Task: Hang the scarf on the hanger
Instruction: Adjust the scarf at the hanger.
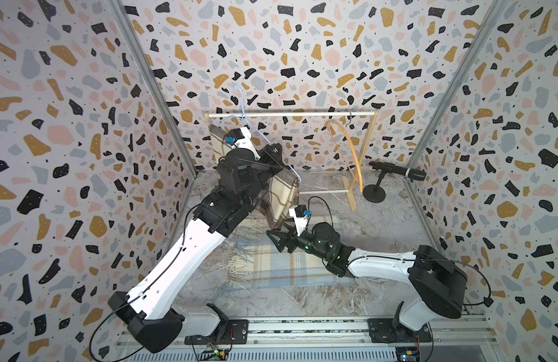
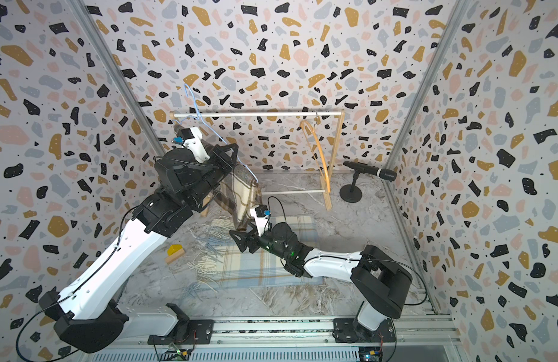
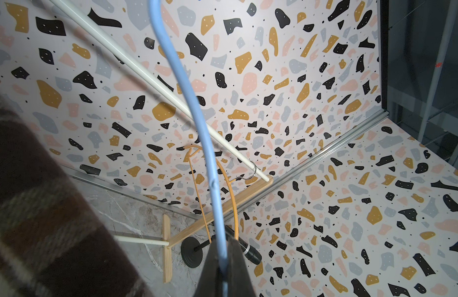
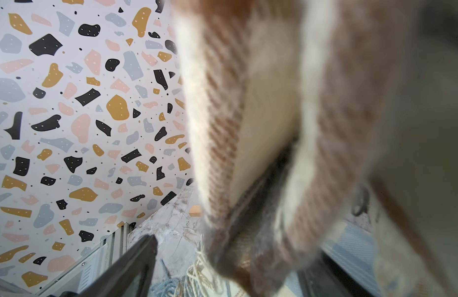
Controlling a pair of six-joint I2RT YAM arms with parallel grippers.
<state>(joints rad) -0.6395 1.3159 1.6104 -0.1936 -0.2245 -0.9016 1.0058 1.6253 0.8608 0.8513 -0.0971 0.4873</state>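
Cell: terrazzo-print walls, marble-look floor (image 1: 381, 225). All positions are given from the clothes rack (image 1: 302, 114).

- Well in front of the rack, a blue plaid scarf (image 1: 280, 266) lies flat on the floor. A yellow block (image 2: 175, 250) sits off its fringed end.
- Right gripper (image 1: 279, 241) hovers above that scarf, in front of the rack. Jaws are spread wide and pinch nothing. The tail of the brown scarf (image 1: 284, 200) hangs at them, very close to the right wrist lens.
- Nearer the rack's left end, the left gripper (image 3: 224, 259) is clamped tight on the wire of the blue hanger (image 3: 213, 185). The brown scarf is draped over this hanger, which is held tilted.
- The hook rises by the rail's left end. Cannot tell if it is seated.
- At the rack's right end hangs an orange hanger (image 1: 349, 147). Just beyond that post stands a microphone (image 1: 396, 170).

Risks, judged:
- The sloped wire could let the scarf slide off toward its low end.
- The thin wire could twist in the pinch.
- If the right jaws close on the tail and pull, the scarf could be dragged off.
- The rail crosses the hook's path.
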